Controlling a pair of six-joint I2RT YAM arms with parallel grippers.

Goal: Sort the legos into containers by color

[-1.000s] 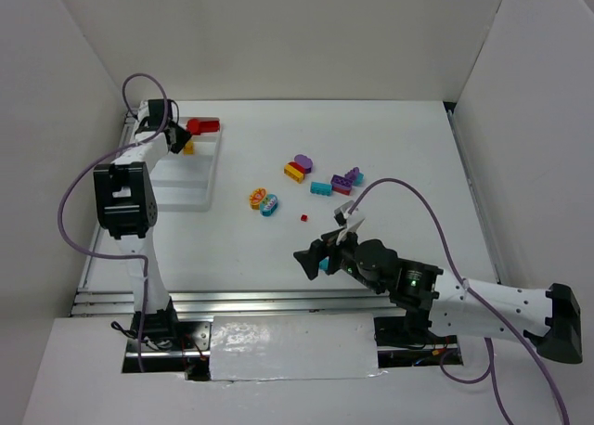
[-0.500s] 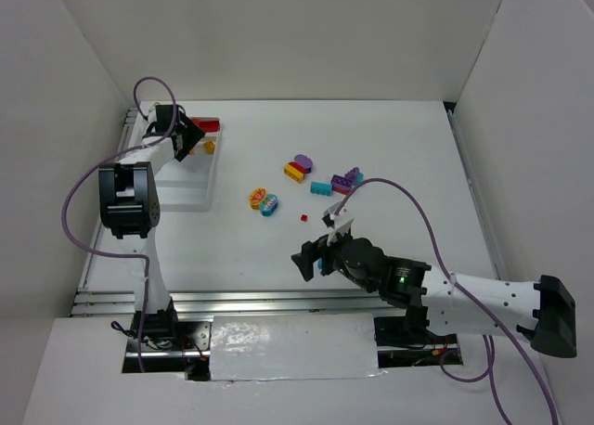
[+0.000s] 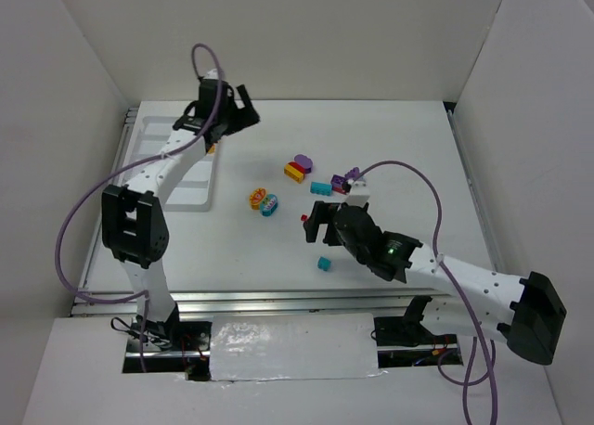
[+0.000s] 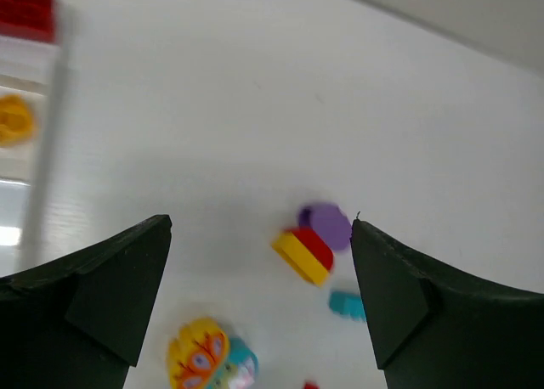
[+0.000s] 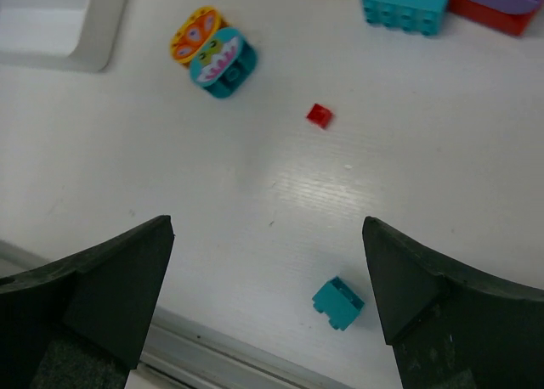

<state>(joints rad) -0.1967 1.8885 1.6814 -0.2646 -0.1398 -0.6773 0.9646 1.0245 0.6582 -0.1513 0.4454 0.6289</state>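
Observation:
My left gripper (image 3: 238, 112) hangs open and empty over the back of the table, just right of the white tray (image 3: 172, 186). Its wrist view shows a red lego (image 4: 25, 11) and a yellow lego (image 4: 13, 121) in the tray's containers. Below the left gripper (image 4: 259, 228) lie a purple round lego (image 4: 325, 225), a yellow-red brick (image 4: 303, 253) and an orange-teal pair (image 4: 208, 359). My right gripper (image 3: 318, 225) is open and empty above a small teal brick (image 5: 337, 302) and a tiny red piece (image 5: 319, 115).
A teal brick (image 3: 320, 187) and a purple-on-red stack (image 3: 348, 177) lie mid-table, behind the right gripper. The tray corner (image 5: 59, 24) shows at the right wrist view's top left. A metal rail (image 3: 278, 302) runs along the table's near edge.
My left gripper opened and swung right, off the tray, to the table's back middle. The right arm moved back toward the bricks, uncovering the small teal brick on the table.

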